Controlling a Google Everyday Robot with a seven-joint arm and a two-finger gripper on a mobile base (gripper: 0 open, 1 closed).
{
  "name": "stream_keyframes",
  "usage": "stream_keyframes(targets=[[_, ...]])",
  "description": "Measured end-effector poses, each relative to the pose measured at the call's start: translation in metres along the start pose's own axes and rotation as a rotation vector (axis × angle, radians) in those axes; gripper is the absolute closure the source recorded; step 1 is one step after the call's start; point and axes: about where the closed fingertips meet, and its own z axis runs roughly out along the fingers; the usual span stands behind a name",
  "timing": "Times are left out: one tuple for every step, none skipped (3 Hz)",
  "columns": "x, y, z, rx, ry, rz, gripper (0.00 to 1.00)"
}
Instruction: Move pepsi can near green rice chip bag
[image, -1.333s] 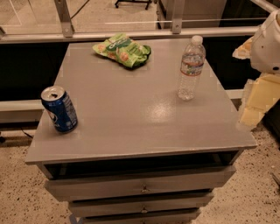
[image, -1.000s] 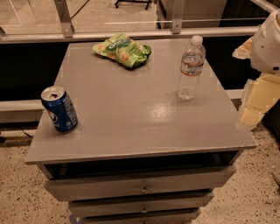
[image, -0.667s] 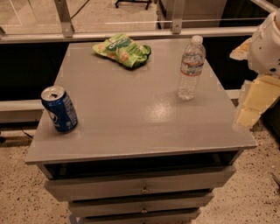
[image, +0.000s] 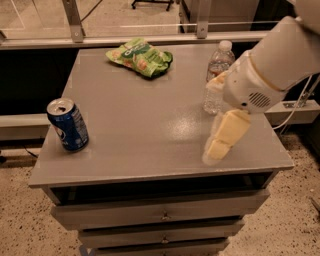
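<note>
Camera view puts the gripper (image: 214, 147) at lower right, grip state I cannot tell, well apart from the pepsi can (image: 67, 124) at centre left; reaching it likely comes next, then carrying toward the green rice chip bag (image: 140, 56) up top.

You've got dim, warm indoor light that looks to come from overhead. 1 soft glare patch sits on the table (image: 125, 110) top, center-right, just left of the gripper (image: 215, 147). The gripper hangs over the right front part of the table, lit pale yellow. The white arm (image: 270, 65) is shaded to a dull beige, not washed out. The can (image: 67, 124) top glints. It's deep black under the tabletop and past the left edge. The floor (image: 110, 12) beyond is brighter.
</note>
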Motion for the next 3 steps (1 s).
stream_keyframes(targets=[[-0.050,0.011,0.047,-0.058,-0.172,-0.007,0.00],[-0.111,0.023,0.074,-0.077,-0.331,0.012,0.00],[-0.111,0.023,0.074,-0.078,-0.328,0.011,0.00]])
